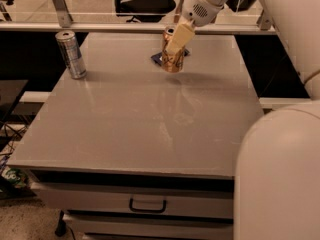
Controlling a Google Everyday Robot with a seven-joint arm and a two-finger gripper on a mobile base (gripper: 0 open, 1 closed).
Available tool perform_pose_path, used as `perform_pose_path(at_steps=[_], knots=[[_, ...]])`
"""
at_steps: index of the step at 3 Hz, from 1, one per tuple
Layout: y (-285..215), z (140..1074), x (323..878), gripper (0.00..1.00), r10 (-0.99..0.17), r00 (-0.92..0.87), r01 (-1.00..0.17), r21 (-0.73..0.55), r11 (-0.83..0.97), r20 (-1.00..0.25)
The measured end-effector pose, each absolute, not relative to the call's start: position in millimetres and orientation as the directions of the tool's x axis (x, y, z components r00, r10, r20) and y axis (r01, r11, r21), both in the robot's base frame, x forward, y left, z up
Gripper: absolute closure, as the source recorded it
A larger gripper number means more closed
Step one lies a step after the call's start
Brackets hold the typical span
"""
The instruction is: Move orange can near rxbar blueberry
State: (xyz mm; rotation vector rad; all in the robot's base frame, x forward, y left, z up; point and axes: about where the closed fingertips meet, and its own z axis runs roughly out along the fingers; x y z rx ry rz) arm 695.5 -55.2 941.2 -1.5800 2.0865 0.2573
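The orange can (pixel 173 59) is upright at the far middle of the grey table (pixel 150 119), orange-gold with dark lettering. My gripper (pixel 177 38) comes in from the upper right and is shut on the can, one pale finger (pixel 179 36) across its front. The can seems to hover just over the table. The rxbar blueberry (pixel 157 59), a flat dark navy wrapper, lies right behind the can; only its left corner and a sliver at the right show, the rest is hidden by the can.
A taller slim silver can (pixel 70 54) stands at the table's far left corner. The white arm and robot body (pixel 280 174) fill the right side. A drawer with a handle (pixel 147 205) sits below the table front. Rails and an office chair lie behind.
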Motion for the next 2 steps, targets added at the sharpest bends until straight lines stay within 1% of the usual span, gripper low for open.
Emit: perform_pose_path(at_steps=[1, 2], knots=[[-70.0, 933.7, 724.3, 1.0, -0.82, -0.283, -0.909, -0.135, 0.395, -0.498], [-81.9, 925.2, 740.3, 1.0, -0.799, -0.345, -0.882, -0.119, 0.455, -0.493]])
